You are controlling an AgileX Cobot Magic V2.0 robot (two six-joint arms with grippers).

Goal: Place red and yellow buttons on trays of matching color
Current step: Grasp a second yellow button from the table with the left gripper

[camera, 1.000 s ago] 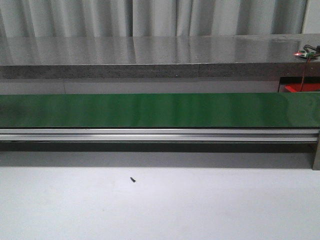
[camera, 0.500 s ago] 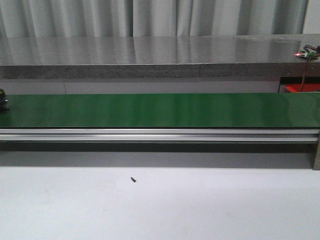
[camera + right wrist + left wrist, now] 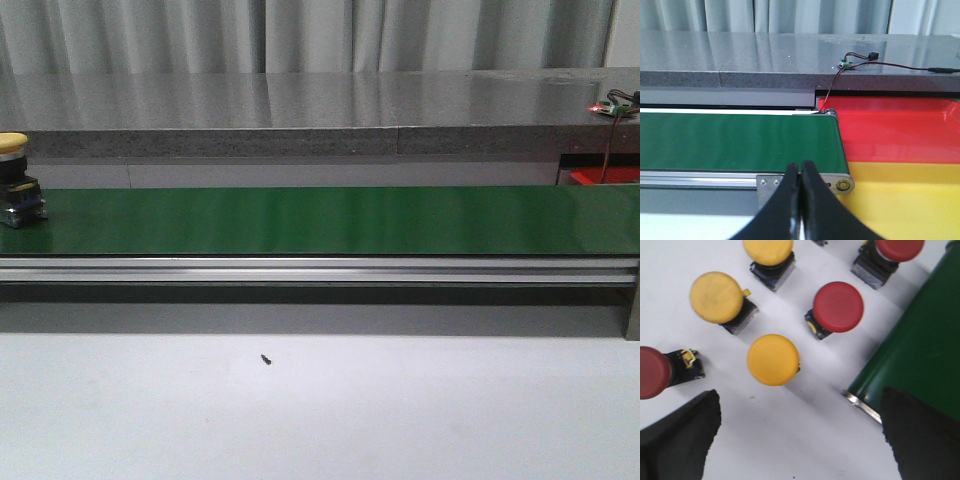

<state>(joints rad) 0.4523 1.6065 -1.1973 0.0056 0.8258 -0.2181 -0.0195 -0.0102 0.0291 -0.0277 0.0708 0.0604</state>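
1. Your yellow button (image 3: 14,180) on its black base is on the green belt (image 3: 320,220), at the belt's far left edge in the front view, upright.
2. Left wrist view: more buttons stand on the white desk (image 3: 790,440) beside the belt end (image 3: 920,365). Yellow ones at (image 3: 773,359), (image 3: 716,297) and (image 3: 768,250); red ones at (image 3: 838,306), (image 3: 899,247) and (image 3: 652,372). The last red one stands upright. None touch each other.
3. Left hand (image 3: 800,437): fingers (image 3: 682,440) spread wide apart, nothing between them, above bare desk near the closest yellow button.
4. Right hand (image 3: 800,200): fingertips pressed together, holding nothing, in front of the belt's right end roller.
5. Right wrist view: red tray (image 3: 895,130) sits just past the belt end, yellow tray (image 3: 900,200) beside it, nearer the camera. You can see no buttons on the visible part of either.
6. A wired small board (image 3: 847,62) sits on the grey counter (image 3: 765,55) behind the belt.
7. A small dark screw (image 3: 266,359) lies on the desk in front of the belt.
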